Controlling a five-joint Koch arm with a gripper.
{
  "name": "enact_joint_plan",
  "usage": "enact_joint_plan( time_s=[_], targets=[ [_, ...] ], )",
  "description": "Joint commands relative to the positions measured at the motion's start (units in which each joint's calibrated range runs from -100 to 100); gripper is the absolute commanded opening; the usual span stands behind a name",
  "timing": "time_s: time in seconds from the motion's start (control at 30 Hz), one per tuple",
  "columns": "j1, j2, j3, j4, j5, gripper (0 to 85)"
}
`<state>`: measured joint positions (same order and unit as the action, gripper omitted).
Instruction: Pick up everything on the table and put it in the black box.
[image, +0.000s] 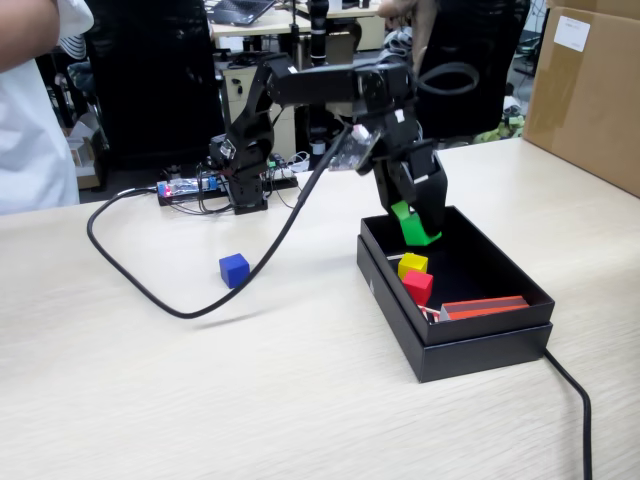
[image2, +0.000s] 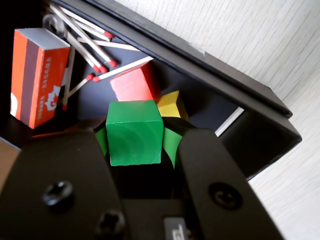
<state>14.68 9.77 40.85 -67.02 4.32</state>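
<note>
Gripper (image: 420, 226) at frame centre clamps the green cube (image2: 135, 132) above the black box (image: 480, 338). Best to lower slightly and release over bare floor, clear of the red cube (image2: 134, 84) and yellow cube (image2: 171, 104); the blue cube (image: 233, 269) waits on the desk (image: 150, 390), left of centre.

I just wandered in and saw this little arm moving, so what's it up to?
The arm is clearing coloured cubes off the table into the black box. Right now its gripper holds the green cube over the box. The red cube and yellow cube already lie inside, next to a matchbox and some loose matches. The blue cube sits on the table, left of the box in the fixed view, not yet picked up.
</note>
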Motion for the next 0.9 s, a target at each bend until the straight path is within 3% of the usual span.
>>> enact_joint_plan(
  time_s=[0.0, 0.17, 0.2, 0.23, 0.33, 0.6, 0.73, 0.87],
  targets=[
    [-0.68, 1.07, 6.57, 0.02, 0.24, 2.9],
    [-1.76, 8.64, 11.64, 0.02, 0.49, 3.3],
    [-1.76, 9.22, 11.64, 0.02, 0.49, 7.3],
    [-1.76, 9.91, 11.10, 0.02, 0.49, 25.0],
    [-1.76, 8.07, 10.56, -2.14, 0.49, 36.2],
    [-3.22, -15.91, 7.75, -2.49, -0.73, 37.4],
    [-5.62, -30.83, -1.23, -2.49, -3.27, 37.2],
    [-10.26, -47.01, -18.18, -2.49, -7.91, 37.2]
  ],
)
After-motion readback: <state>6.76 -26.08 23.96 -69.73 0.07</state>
